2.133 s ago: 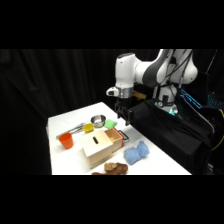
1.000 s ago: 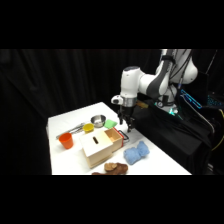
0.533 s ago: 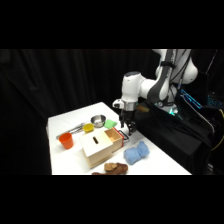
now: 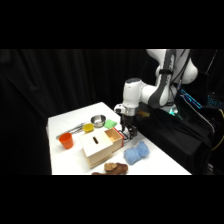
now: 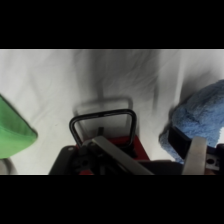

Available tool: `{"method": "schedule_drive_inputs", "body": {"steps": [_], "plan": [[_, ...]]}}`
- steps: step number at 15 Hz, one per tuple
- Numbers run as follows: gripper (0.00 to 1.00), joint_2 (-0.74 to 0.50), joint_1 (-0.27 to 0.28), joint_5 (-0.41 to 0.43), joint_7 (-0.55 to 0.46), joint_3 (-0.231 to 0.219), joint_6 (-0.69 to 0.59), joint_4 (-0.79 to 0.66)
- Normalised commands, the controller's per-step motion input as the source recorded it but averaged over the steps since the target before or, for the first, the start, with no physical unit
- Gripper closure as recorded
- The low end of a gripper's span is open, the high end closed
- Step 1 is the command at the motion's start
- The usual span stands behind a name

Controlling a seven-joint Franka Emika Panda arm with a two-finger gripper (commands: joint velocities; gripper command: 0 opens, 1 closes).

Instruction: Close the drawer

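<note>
**At the drawer front, gripper lined up for the push**

Just beside the wooden box's (image 4: 101, 146) right end, our gripper (image 4: 131, 133) hangs low over the desk (image 4: 65, 122), right at the reddish-orange front of the drawer (image 4: 116, 135). In the wrist view the dark wire handle (image 5: 103, 126) stands directly ahead of the gripper (image 5: 150, 157), with the red drawer front (image 5: 120, 146) beneath it. One finger (image 5: 195, 155) shows at the right and a metal piece crosses the middle, but we cannot tell how far apart the fingers sit, nor whether they hold anything.

We judge the approach done and the push about to begin: the drawer appears to stick out slightly, so the next move calls for a steady press along its sliding line, toward the box.

The contact itself is hidden. A blue cloth (image 4: 136, 152) lies near the gripper, a green block (image 4: 111, 122) just behind.
</note>
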Motion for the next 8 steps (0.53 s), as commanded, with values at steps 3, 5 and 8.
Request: {"method": "schedule_drive_inputs", "body": {"steps": [3, 5, 8], "plan": [[0.00, 0.24, -0.035, -0.011, 0.05, 0.007, 0.33, 0.11], [0.00, 0.23, -0.068, -0.023, 0.05, 0.032, 0.30, 0.12], [0.00, 0.21, -0.095, -0.033, 0.06, 0.064, 0.24, 0.12]]}}
